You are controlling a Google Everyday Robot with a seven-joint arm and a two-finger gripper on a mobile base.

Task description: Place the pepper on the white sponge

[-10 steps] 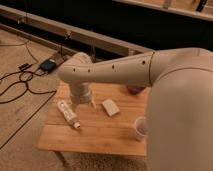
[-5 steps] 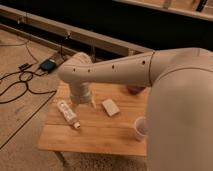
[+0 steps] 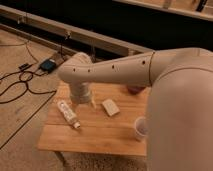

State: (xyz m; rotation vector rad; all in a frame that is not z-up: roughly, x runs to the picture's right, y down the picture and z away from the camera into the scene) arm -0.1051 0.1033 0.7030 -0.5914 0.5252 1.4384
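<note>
Wooden table (image 3: 100,134), white sponge (image 3: 110,107) flat well below the raised, spread fingers (image 3: 93,100).

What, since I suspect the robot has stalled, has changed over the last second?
Nothing visibly changed. The gripper stays raised over the table, higher than the white sponge. That sponge, the tube and the cup lie where they were.
</note>
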